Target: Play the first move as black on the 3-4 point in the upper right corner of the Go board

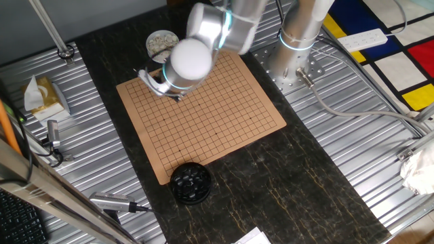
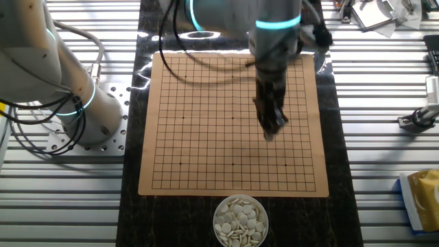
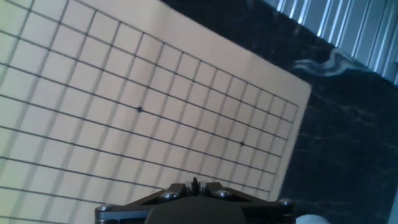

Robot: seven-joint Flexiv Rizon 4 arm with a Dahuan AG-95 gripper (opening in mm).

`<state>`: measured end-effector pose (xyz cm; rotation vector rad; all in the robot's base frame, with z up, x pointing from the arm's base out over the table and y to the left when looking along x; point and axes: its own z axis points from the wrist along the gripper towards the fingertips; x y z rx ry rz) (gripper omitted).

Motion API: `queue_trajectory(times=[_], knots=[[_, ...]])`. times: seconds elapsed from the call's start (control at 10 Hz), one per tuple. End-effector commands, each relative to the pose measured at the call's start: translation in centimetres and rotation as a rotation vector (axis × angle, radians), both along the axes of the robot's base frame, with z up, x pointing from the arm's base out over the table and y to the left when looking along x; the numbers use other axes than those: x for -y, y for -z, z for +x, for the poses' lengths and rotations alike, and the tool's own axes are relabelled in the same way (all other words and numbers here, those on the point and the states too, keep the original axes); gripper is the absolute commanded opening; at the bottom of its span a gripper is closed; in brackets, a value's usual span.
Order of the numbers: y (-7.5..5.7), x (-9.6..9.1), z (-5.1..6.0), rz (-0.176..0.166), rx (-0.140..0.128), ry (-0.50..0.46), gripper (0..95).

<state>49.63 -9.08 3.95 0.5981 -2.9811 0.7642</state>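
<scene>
Closest to lens: tool [image 3: 194,186] narrowed on a small dark speck, probably the black stone [image 3: 194,182], pinched at the very tips for clean release. Hovering low over Go board [image 2: 206,137], toward 4 o'clock from centre. No stone on grid yet.

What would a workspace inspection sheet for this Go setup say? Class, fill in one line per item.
Surface: dark mat over a ribbed metal table.
Job's things: Go board bare of stones; bowl of black stones at one edge, bowl of white stones at the opposite edge.
Clutter: tissue box, power strip.
Gripper: gripper low over the board; whether it holds a stone cannot be told.
Cables: grey cable from the arm base.
Surroundings: coloured floor mat.
</scene>
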Motion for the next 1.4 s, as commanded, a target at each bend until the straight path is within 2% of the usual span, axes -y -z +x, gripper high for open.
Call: queue_trajectory(times=[0.1,0.2,0.3,0.5,0.7,0.8,1.2,1.4], knots=[[-0.2,1.6,0.6,-0.004,-0.008,-0.025,0.0],[-0.2,1.9,0.8,-0.004,-0.009,-0.028,0.0],[-0.4,2.4,1.7,-0.009,-0.01,-0.037,0.0],[-0.4,2.8,2.8,-0.009,-0.006,-0.039,0.0],[0.2,3.1,3.8,-0.027,-0.006,-0.045,0.0],[0.5,3.4,3.9,-0.037,-0.005,-0.052,0.0],[-0.1,4.7,3.0,-0.043,-0.02,-0.095,0.0],[0.1,4.8,3.2,-0.043,-0.025,-0.118,0.0]])
